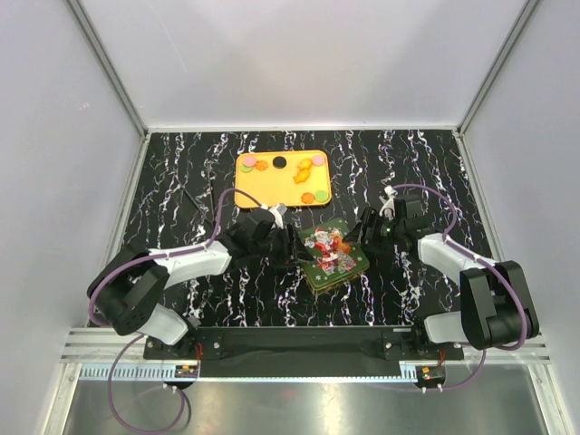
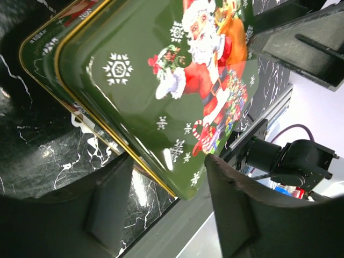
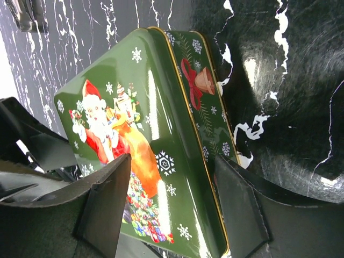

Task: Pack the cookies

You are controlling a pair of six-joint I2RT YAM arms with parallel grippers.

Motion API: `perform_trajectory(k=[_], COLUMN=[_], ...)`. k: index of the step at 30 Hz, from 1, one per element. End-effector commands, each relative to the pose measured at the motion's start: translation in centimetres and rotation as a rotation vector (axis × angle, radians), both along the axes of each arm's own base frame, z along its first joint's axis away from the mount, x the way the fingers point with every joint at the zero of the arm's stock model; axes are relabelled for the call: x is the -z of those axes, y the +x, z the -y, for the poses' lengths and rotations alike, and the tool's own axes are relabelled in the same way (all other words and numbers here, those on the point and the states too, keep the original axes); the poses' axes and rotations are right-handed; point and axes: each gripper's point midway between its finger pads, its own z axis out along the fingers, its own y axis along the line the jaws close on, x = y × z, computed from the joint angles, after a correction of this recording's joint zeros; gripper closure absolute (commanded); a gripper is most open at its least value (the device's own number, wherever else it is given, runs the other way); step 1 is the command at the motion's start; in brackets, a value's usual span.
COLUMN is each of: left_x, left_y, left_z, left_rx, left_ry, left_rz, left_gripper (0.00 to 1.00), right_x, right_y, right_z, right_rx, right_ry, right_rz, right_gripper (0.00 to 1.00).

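The cookies [image 1: 308, 195] are small flat discs, mostly orange, one black [image 1: 280, 162], some pink or green, lying on an orange tray [image 1: 269, 186] at the back centre. In front of it sits a green Christmas tin [image 1: 332, 255] with a Santa lid. My left gripper [image 1: 292, 243] is at the tin's left side, open, its jaws straddling a lid corner [image 2: 185, 185] in the left wrist view [image 2: 166, 209]. My right gripper [image 1: 361, 234] is at the tin's right side, open, its jaws straddling the tin's edge [image 3: 185, 177] in the right wrist view [image 3: 172, 209]. The tin's inside is hidden.
The black marbled table [image 1: 181, 181] is walled by white panels at the left, right and back. A metal rail [image 1: 308, 349] with the arm bases runs along the near edge. The right arm's body [image 2: 293, 158] shows beyond the tin in the left wrist view.
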Motion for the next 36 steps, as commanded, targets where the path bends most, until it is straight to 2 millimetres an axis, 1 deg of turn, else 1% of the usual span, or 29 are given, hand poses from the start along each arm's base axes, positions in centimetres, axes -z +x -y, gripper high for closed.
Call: perform_trajectory(k=[1, 3, 7, 10, 13, 14, 17, 21, 23, 27, 29, 33, 36], left_x=[-3.3, -3.5, -3.9, -3.6, -3.0, -2.8, -2.7, -2.6, -2.7, -3.1, -3.4, -4.2, -4.1], left_y=[0.4, 0.4, 0.5, 0.6, 0.6, 0.7, 0.7, 0.9, 1.0, 1.2, 1.3, 1.8, 1.7], left_z=[2.4, 2.4, 2.4, 2.3, 2.1, 2.2, 2.3, 2.3, 2.3, 2.3, 2.2, 1.9, 1.9], left_rx=[0.049, 0.050, 0.048, 0.043, 0.037, 0.035, 0.038, 0.031, 0.032, 0.031, 0.031, 0.027, 0.035], left_ry=[-0.150, -0.153, -0.151, -0.134, -0.117, -0.116, -0.120, -0.112, -0.105, -0.108, -0.111, -0.112, -0.104], left_rz=[0.068, 0.070, 0.073, 0.067, 0.060, 0.056, 0.050, 0.050, 0.052, 0.060, 0.062, 0.076, 0.071], left_gripper=[0.44, 0.47, 0.48, 0.48, 0.49, 0.53, 0.55, 0.60, 0.61, 0.63, 0.66, 0.72, 0.73], right_x=[-0.9, -0.8, -0.9, -1.1, -1.4, -1.6, -2.3, -2.4, -2.4, -1.9, -1.7, -1.1, -0.9], right_y=[-0.8, -0.9, -1.0, -1.0, -1.1, -1.1, -1.3, -1.6, -1.7, -2.0, -2.0, -2.0, -1.9], right_z=[-1.6, -1.5, -1.6, -1.3, -0.9, -0.9, -0.9, -1.2, -1.2, -1.3, -1.2, -1.0, -0.9], right_rx=[-0.068, -0.066, -0.067, -0.056, -0.049, -0.050, -0.056, -0.068, -0.068, -0.076, -0.072, -0.060, -0.054], right_ry=[0.074, 0.077, 0.082, 0.070, 0.049, 0.044, 0.046, 0.067, 0.073, 0.072, 0.066, 0.056, 0.049], right_rz=[0.010, 0.004, 0.006, 0.012, 0.024, 0.032, 0.039, 0.033, 0.031, 0.015, 0.012, -0.006, -0.008], right_gripper=[0.30, 0.31, 0.31, 0.32, 0.37, 0.37, 0.38, 0.38, 0.37, 0.32, 0.28, 0.24, 0.22])
